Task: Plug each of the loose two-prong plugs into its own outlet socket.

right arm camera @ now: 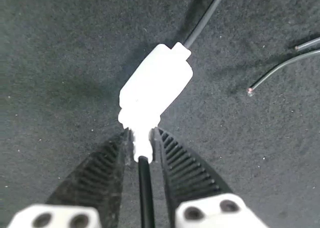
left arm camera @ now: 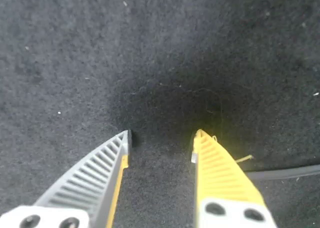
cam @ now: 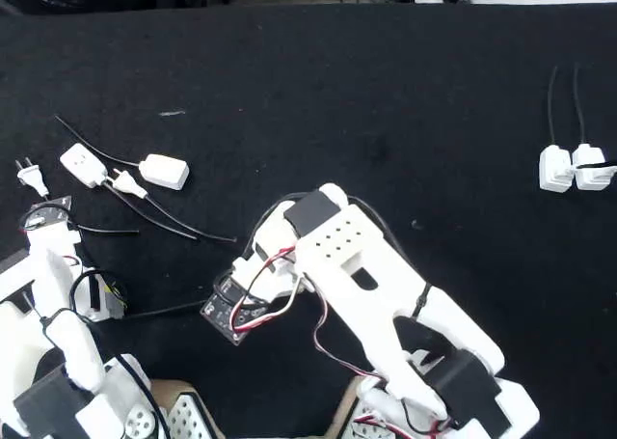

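I'm clamping R gripper [right arm camera: 142, 135] narrow on white two-prong plug [right arm camera: 142, 149], mid-frame, nose against white socket [right arm camera: 160, 80]. L gripper [left arm camera: 160, 135] is resting half open on black mat [left arm camera: 75, 62]. Insertion step, I reckon; next needs pushing straight w/o sliding socket.

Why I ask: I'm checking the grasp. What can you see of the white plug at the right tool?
The white plug is a small, smooth plastic body with a black cable running back from it between the right tool's black ribbed fingers, which press its sides. Its front end sits against a larger white socket block lying angled on the black cloth; its prongs are hidden.
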Controlling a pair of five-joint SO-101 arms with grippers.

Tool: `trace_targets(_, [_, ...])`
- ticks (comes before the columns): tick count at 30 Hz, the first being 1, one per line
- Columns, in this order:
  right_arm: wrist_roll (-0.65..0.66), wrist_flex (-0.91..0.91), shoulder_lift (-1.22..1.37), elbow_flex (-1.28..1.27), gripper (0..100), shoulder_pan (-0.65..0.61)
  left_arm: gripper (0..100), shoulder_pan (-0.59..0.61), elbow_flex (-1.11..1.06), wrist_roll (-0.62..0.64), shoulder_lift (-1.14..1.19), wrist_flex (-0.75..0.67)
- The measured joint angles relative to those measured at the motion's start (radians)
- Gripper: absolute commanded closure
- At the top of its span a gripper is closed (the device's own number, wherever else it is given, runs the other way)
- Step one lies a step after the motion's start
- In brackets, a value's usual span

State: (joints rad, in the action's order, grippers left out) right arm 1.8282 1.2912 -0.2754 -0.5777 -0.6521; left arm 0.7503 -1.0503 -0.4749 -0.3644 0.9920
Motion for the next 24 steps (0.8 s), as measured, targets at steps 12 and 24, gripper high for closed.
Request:
trace_targets(12, [-0.003, -0.003, 0.006, 0.028, 98.8, 0.017, 79, 0.0, 0.0, 0.0, 0.0, 0.0])
trace_targets(24, [-0.064, -0.003, 0.017, 0.031, 98.8, 0.025, 79, 0.0, 0.0, 0.0, 0.0, 0.0])
